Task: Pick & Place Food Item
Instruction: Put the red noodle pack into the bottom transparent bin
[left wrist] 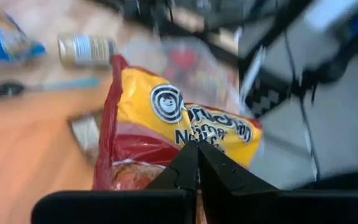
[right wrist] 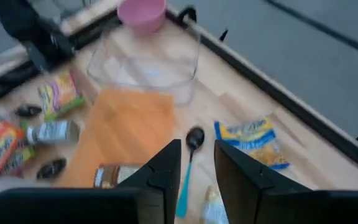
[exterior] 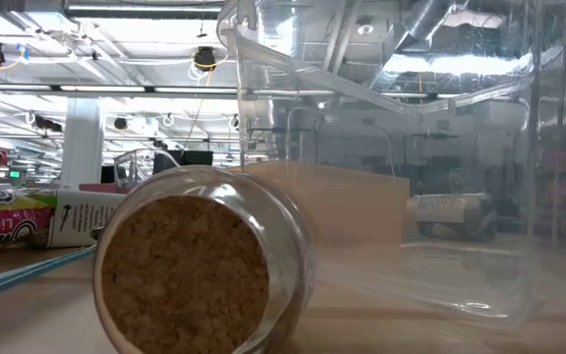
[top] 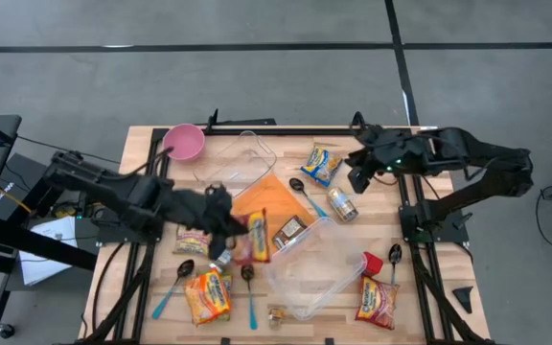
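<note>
So the left gripper (top: 241,233) has its fingers pinched right together on the edge of a red and yellow noodle packet (top: 256,237), and you can see it plainly in the left wrist view: the two dark fingers (left wrist: 194,168) meet in a point with the packet (left wrist: 166,130) hanging out past them. From above, the packet sits near the middle of the table, over the lower edge of the orange mat (top: 268,201), and its long axis runs roughly up and down the picture. The thing that matters for the next bit, I reckon, is the clear container (top: 314,268) lying just to the right of the packet and a little nearer the front edge. If that's the drop spot, it's a short carry to the right for the left arm, which is by far the closer one. Can't say for sure it's the target though, there's a second clear tub (top: 242,158) behind the mat.

The right gripper (top: 360,165) waits over the back right part of the table, fingers slightly apart with nothing between them, near the blue and yellow packet (top: 322,163)
</note>
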You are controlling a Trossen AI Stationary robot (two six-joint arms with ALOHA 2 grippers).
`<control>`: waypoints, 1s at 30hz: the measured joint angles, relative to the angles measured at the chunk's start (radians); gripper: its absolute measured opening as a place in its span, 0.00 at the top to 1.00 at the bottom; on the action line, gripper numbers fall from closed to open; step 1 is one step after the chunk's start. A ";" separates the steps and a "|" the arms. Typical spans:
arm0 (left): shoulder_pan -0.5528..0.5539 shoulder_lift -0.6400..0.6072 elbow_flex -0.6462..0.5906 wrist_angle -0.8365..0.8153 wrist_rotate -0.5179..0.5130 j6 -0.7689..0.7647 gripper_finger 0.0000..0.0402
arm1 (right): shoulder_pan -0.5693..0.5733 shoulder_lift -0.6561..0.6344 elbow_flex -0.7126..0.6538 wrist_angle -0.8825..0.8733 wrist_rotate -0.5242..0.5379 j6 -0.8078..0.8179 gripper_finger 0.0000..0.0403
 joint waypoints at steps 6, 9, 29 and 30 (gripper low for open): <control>0.070 0.081 0.023 0.173 -0.028 -0.141 1.00 | 0.000 -0.041 -0.001 -0.007 0.076 0.004 0.77; 0.073 0.128 0.024 0.247 -0.039 -0.210 1.00 | 0.000 -0.055 -0.001 -0.007 0.082 0.001 0.77; 0.010 0.676 0.413 0.523 -0.385 -0.431 1.00 | 0.008 -0.155 -0.001 -0.143 0.068 -0.157 0.77; 0.007 0.706 0.450 0.505 -0.395 -0.433 1.00 | 0.008 -0.161 -0.001 -0.156 0.068 -0.157 0.77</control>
